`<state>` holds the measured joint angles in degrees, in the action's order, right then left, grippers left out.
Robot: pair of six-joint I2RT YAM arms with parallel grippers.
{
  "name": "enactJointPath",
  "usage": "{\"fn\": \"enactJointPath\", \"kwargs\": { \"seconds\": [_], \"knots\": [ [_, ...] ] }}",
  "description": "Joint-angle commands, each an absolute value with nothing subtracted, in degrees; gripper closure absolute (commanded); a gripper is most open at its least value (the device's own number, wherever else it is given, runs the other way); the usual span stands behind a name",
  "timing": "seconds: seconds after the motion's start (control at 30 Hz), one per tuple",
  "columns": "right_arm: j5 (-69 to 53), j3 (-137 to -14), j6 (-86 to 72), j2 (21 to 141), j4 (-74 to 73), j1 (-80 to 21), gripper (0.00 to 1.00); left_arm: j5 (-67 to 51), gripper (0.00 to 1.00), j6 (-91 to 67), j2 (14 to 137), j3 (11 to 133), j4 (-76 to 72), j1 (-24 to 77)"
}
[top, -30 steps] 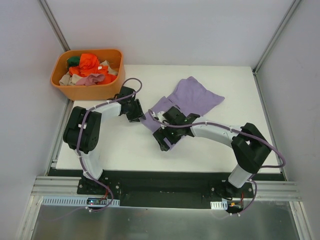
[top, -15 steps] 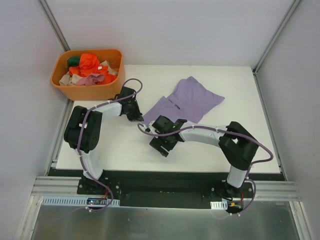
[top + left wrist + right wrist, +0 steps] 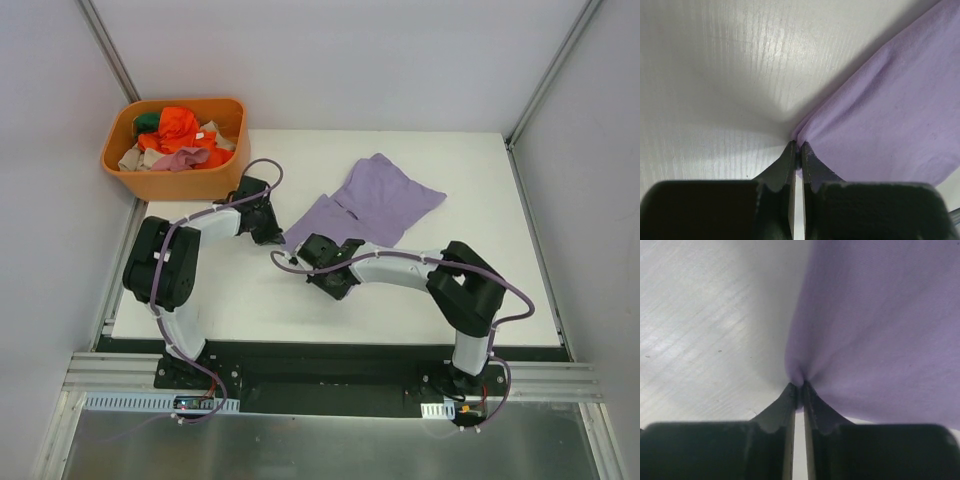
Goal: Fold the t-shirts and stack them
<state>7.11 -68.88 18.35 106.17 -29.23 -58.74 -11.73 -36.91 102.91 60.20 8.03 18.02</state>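
White table (image 3: 230, 300) bears the purple t-shirt (image 3: 385, 200) at its far middle. The left gripper (image 3: 797, 148) and right gripper (image 3: 798, 386) each pinch its near edge, and the cloth extends away from both toward the far right.

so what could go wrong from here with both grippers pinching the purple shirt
1. The left gripper and right gripper each pinch only a thin bit of the shirt's edge at their tips, so a pull may slip it free.
2. The rest of the shirt lies rumpled on the table, so it may drag and fold crooked.
3. The left gripper works close to the basket, so its arm might nudge it.
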Motion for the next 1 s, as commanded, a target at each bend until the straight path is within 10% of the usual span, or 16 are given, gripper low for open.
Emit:
{"fn": "enactJointPath", "kwargs": {
  "seconds": [0.0, 0.67, 0.97],
  "knots": [
    [3.9, -68.8, 18.0, 106.4, -32.9, -60.5, 0.96, -9.2, 1.0, -38.1, 97.8, 58.3, 9.2, 18.1],
    [-41.5, -72.2, 15.2, 88.0, -25.8, -60.1, 0.99, 12.8, 1.0, -41.2, 57.9, 47.4, 16.0, 18.1],
    [-38.2, -68.6, 13.4, 82.8, -24.4, -51.6, 0.99, 7.8, 1.0, -40.8, 63.0, 54.5, 12.2, 18.6]
  ]
}}
